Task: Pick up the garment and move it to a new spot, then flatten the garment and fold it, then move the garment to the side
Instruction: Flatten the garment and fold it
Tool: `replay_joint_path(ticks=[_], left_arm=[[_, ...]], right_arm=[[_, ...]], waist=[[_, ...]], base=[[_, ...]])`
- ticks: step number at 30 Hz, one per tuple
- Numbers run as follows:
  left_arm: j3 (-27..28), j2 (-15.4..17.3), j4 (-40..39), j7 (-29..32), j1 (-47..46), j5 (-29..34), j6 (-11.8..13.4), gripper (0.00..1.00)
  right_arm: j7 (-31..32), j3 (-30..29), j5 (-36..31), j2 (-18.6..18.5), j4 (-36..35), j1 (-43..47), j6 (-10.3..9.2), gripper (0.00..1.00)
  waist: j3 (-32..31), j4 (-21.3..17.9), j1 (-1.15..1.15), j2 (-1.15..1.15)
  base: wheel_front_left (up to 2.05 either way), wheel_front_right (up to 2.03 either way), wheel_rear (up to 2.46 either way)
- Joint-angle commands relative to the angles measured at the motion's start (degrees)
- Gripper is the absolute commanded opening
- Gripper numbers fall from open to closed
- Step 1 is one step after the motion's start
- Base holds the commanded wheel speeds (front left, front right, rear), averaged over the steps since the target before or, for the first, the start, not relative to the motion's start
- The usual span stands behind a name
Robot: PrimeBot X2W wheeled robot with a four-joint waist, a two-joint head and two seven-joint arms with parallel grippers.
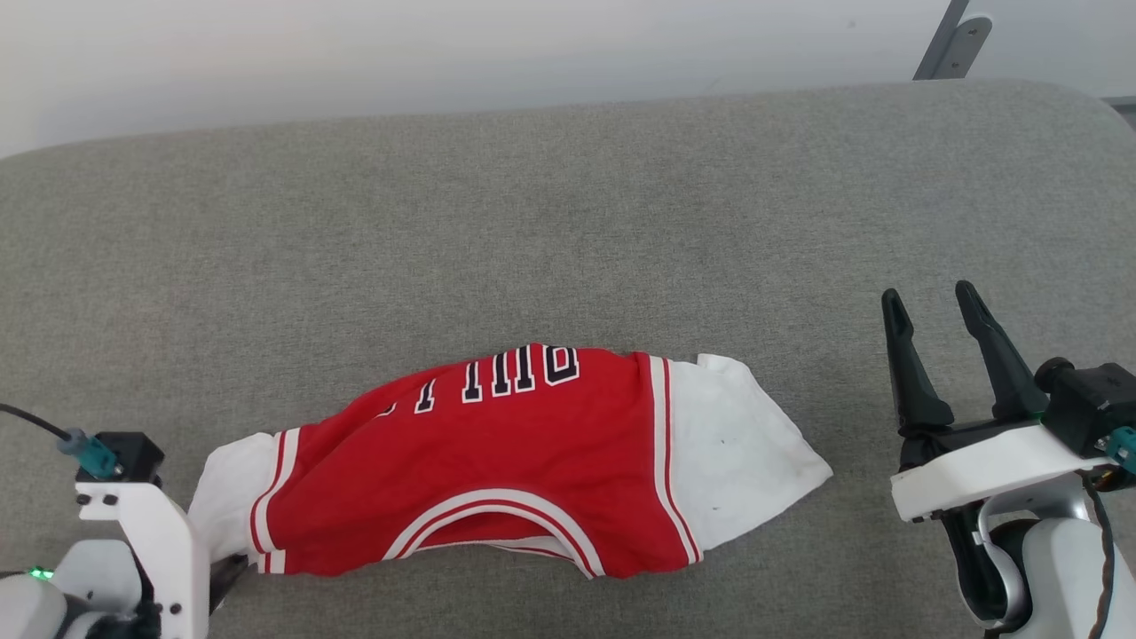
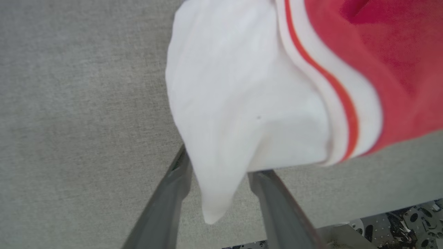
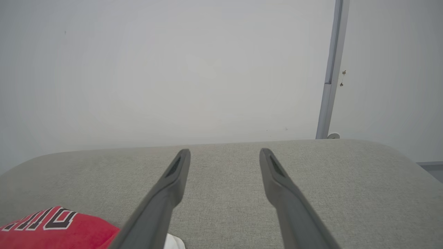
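The shirt [image 1: 497, 461] lay near the front of the grey bench [image 1: 568, 195], doubled over, collar toward the robot. This looked like the folding step. The left end effector [image 2: 219, 169] stood open, a white sleeve [image 2: 235, 103] loose between its fingers. The right end effector [image 1: 927, 295] hung open and empty, well apart. The next move probably called for tucking both sleeves inward. Black, white-edged letters, upside down and cut by the fold, seemed part of "BULLS".

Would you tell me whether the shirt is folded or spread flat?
Folded: the shirt is doubled over, lettering cut off at its far edge.
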Motion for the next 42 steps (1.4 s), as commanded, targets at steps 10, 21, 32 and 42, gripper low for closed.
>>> replay_joint_path(ticks=[10,21,32,42], left_arm=[[0.34,1.56,0.81,3.26,-4.55,0.32,0.53,1.0],[-1.74,-2.4,10.15,4.61,-9.5,-0.22,-2.7,0.0],[-3.44,-5.66,13.96,2.79,-12.19,0.25,-6.09,0.0],[-3.96,-7.42,14.46,1.47,-13.54,0.46,-6.91,0.0]], right_arm=[[0.23,0.11,1.17,-0.51,-0.14,-1.49,0.0,1.0],[4.15,2.95,2.72,-1.39,0.02,-2.51,0.0,1.0],[22.59,11.84,11.64,-7.36,-0.72,-0.17,0.0,1.0],[42.82,15.31,11.61,-11.89,-5.28,0.11,0.0,1.0]], waist=[[1.61,-0.08,0.0,0.0],[4.73,-1.13,0.0,0.0],[5.83,-0.13,0.0,0.0],[6.58,2.1,0.0,0.0]], base=[[0.0,0.0,0.0],[0.0,0.0,0.0],[0.0,0.0,0.0],[0.0,0.0,0.0]])
